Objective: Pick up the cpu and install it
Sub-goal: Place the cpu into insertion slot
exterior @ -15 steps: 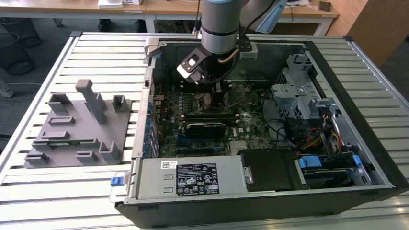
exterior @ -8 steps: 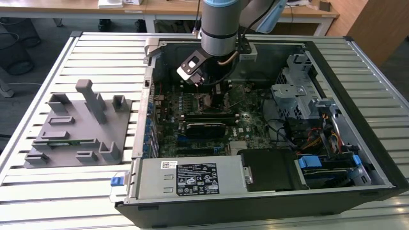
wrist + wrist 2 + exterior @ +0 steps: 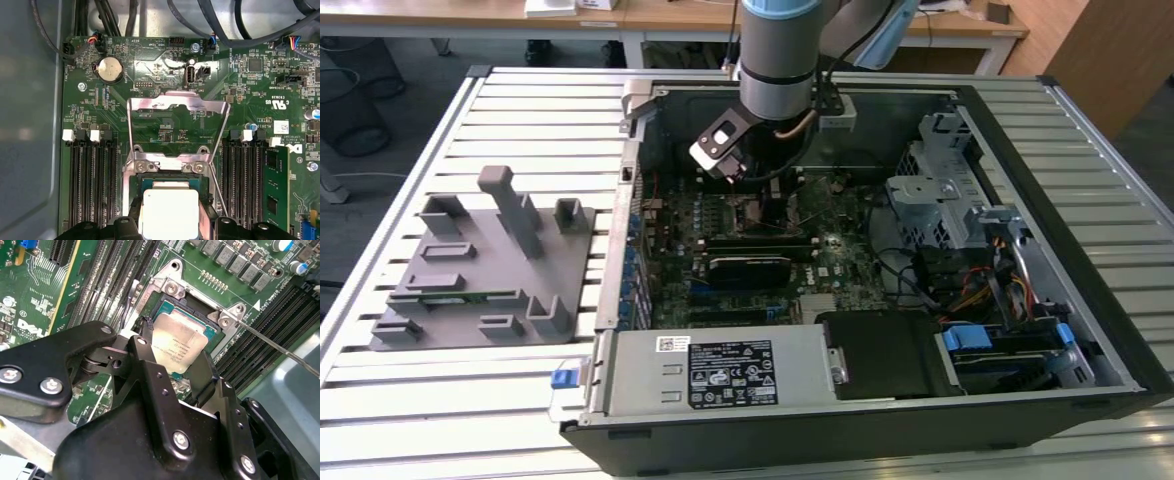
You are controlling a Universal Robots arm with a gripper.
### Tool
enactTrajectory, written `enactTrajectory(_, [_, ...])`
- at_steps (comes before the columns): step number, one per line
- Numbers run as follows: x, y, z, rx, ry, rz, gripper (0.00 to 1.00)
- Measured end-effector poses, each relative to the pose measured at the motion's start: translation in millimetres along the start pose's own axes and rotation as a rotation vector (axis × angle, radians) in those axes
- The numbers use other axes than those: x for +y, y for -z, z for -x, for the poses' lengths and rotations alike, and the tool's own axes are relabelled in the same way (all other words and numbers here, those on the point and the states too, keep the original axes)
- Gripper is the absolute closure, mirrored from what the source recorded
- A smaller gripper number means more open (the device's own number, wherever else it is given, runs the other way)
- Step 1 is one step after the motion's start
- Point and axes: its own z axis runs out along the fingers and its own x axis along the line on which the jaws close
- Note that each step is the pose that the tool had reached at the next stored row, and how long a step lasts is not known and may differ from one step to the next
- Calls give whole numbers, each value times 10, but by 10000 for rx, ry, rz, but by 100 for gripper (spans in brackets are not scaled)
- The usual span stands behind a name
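Note:
The cpu (image 3: 177,342) is a flat silver square, and the two black fingers of my gripper (image 3: 172,365) press on its opposite edges. It hangs just over the open black socket (image 3: 170,287) on the green motherboard, lined up with the opening. In the first wrist view the cpu (image 3: 167,207) sits between the fingers (image 3: 131,222) right above the socket frame (image 3: 167,167). The socket's metal load plate (image 3: 175,105) is flipped up and open. In the exterior view my gripper (image 3: 754,175) reaches down into the computer case (image 3: 1067,300) at the board's middle.
The thin socket lever (image 3: 280,347) sticks out beside the socket. Memory slots flank it on both sides, one holding a green stick (image 3: 274,190). A drive cage (image 3: 947,200) and power supply (image 3: 720,370) crowd the case. A grey parts fixture (image 3: 474,265) lies at the exterior view's left.

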Motion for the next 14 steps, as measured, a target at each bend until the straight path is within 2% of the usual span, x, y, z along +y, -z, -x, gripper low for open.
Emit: enactTrajectory(14, [-1, -29, 0, -1, 0, -1, 47])
